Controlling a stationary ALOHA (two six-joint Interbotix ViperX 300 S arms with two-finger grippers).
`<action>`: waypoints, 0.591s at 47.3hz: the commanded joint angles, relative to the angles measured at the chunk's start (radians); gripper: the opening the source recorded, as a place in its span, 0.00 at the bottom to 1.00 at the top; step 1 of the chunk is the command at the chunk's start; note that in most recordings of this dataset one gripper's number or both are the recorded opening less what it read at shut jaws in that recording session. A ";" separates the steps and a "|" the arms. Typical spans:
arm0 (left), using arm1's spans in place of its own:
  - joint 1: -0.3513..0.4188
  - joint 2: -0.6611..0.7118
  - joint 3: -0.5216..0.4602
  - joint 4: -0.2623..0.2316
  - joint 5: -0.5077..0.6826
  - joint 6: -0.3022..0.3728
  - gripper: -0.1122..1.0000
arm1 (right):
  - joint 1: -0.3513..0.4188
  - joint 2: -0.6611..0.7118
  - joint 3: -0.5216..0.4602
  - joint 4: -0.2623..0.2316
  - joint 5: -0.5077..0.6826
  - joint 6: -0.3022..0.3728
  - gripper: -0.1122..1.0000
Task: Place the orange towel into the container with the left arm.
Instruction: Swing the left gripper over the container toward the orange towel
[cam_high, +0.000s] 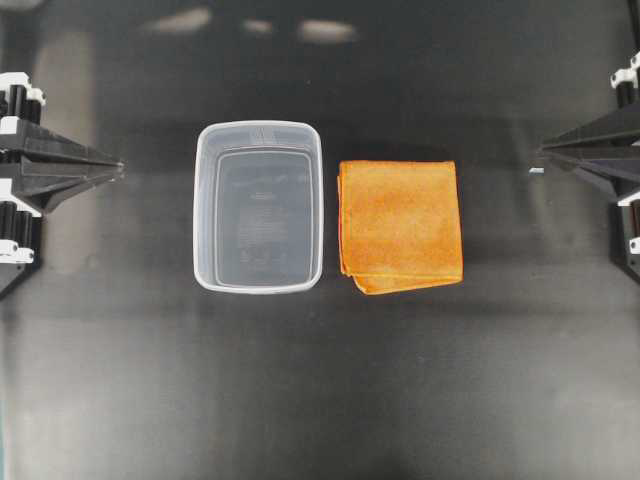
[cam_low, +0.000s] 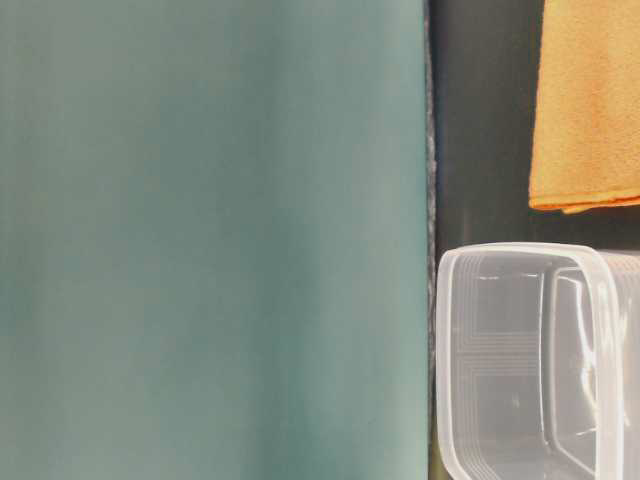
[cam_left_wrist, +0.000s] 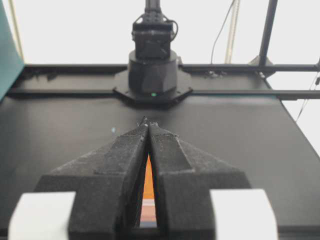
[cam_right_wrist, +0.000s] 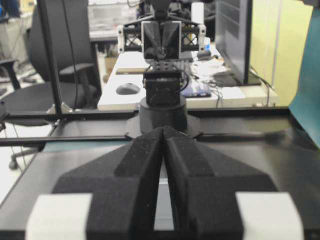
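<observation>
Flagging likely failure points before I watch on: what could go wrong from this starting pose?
The container lies between the shut left gripper and the orange towel, so reaching across may knock the light tub. The towel is folded in layers, so a pinch might lift only the top one and unfurl it over the rim.

both end effectors (cam_high: 118, 166) (cam_high: 536, 153) closed, apart

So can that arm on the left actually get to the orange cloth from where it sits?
Probably, but not straight across: the container stands between the left gripper and the orange towel. Nothing covers the towel, so reaching over the tub looks possible.
</observation>
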 joint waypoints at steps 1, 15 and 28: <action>0.012 0.020 -0.066 0.040 0.040 -0.026 0.15 | -0.003 0.003 -0.015 0.003 -0.008 0.000 0.11; 0.009 0.176 -0.296 0.040 0.225 -0.023 0.10 | -0.012 -0.074 -0.018 0.012 0.107 0.028 0.09; 0.003 0.466 -0.558 0.040 0.480 -0.014 0.10 | -0.035 -0.152 -0.032 0.012 0.281 0.025 0.09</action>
